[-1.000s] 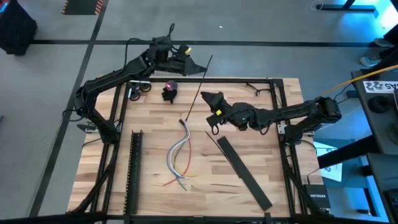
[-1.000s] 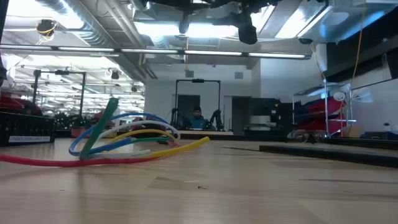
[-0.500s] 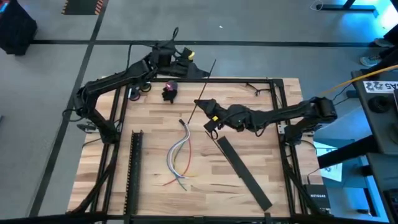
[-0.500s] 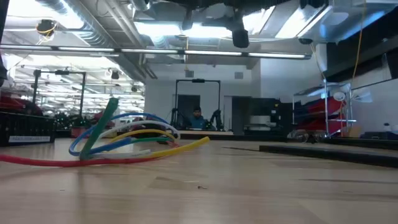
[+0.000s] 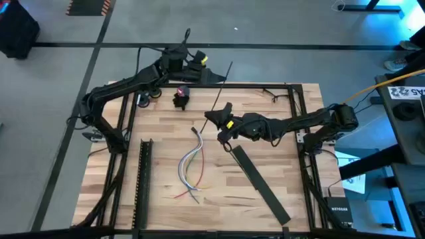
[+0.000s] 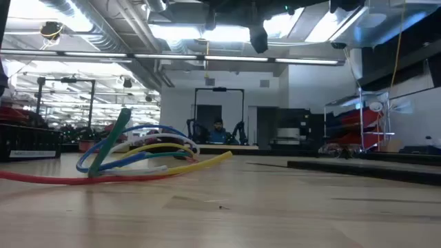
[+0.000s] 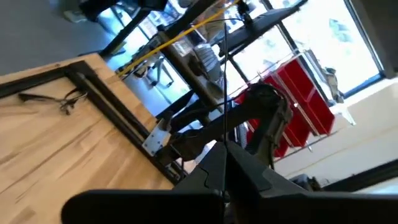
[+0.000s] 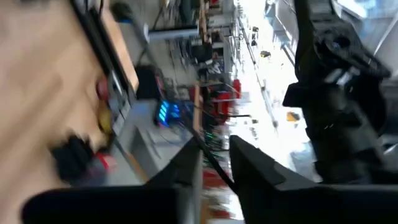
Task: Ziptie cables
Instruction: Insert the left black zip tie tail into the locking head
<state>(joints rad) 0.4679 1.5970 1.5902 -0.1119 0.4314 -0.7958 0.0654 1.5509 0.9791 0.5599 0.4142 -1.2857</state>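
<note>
1. Wooden table (image 5: 265, 199): black frame round the edge, both arms over its far half.
2. Right arm reaches in from the right edge. Right gripper (image 5: 214, 115) sits mid-table, fingers (image 8: 186, 163) slightly parted with a thin dark zip-tie (image 5: 221, 88) running through the gap. Cannot tell if they are clamped on it or just around it.
3. Left arm is folded along the far-left edge. Left gripper (image 5: 216, 78) is at the far rail, closed on the upper end of that same zip-tie; the left wrist view shows the strip (image 7: 224, 93) coming straight up from between its fingers.
4. Long flat black bar (image 5: 260, 184): lies diagonally, starts just below the right gripper's jaws and runs toward the near-right corner.
5. Black slotted strip (image 5: 142, 179): along the left side, well clear of both jaws.
6. Cables (image 5: 191, 166): loose on the table, near-left of the right gripper's jaws, not touched. Nothing sits between them and the jaws.
7. Small dark object with a pink top (image 5: 180, 97): left of both grippers, near the far rail.
8. Small wire tangle (image 5: 273, 94): by the far rail, right of both jaws.
</note>
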